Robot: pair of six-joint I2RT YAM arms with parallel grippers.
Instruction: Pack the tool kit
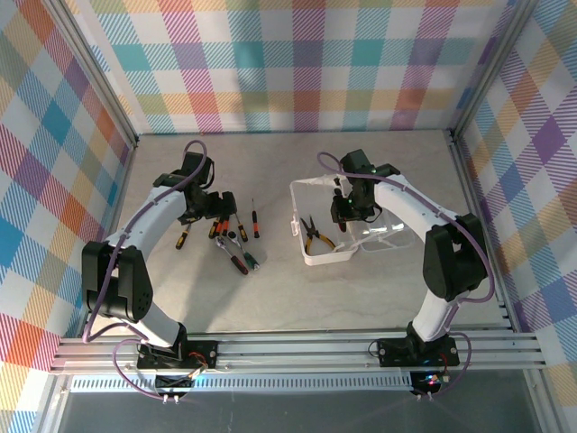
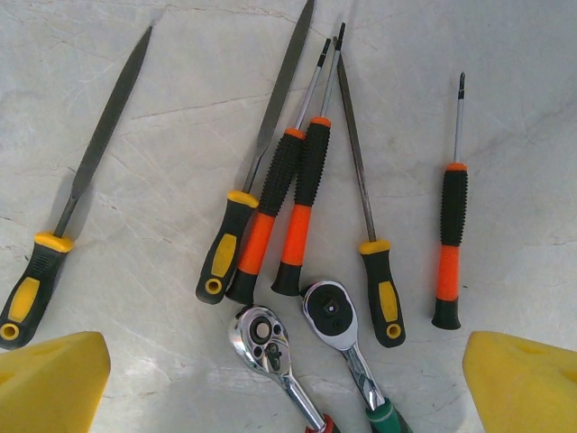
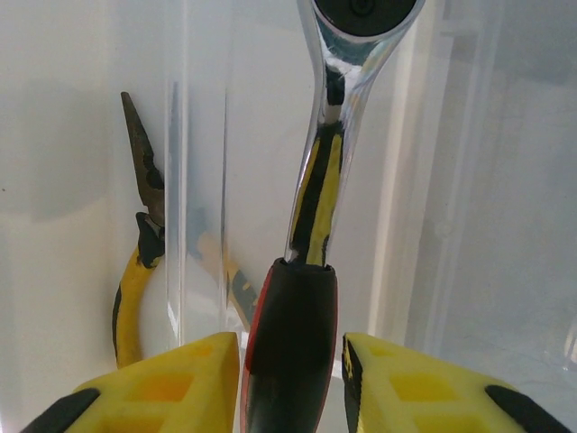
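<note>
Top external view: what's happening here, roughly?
Tools are being packed into the translucent case. The right gripper sits over the case with a chrome ratchet handle between its fingers; whether it is gripping or letting go is unclear. Yellow-handled pliers already lie inside. The left gripper hangs wide open over the screwdrivers, files and two more ratchets on the table.

A robot test cell. Checked walls [image 1: 306,63] and aluminium rails [image 1: 297,347] box in a pale table [image 1: 270,289] with bolted-on robot arms [image 1: 149,221].
</note>
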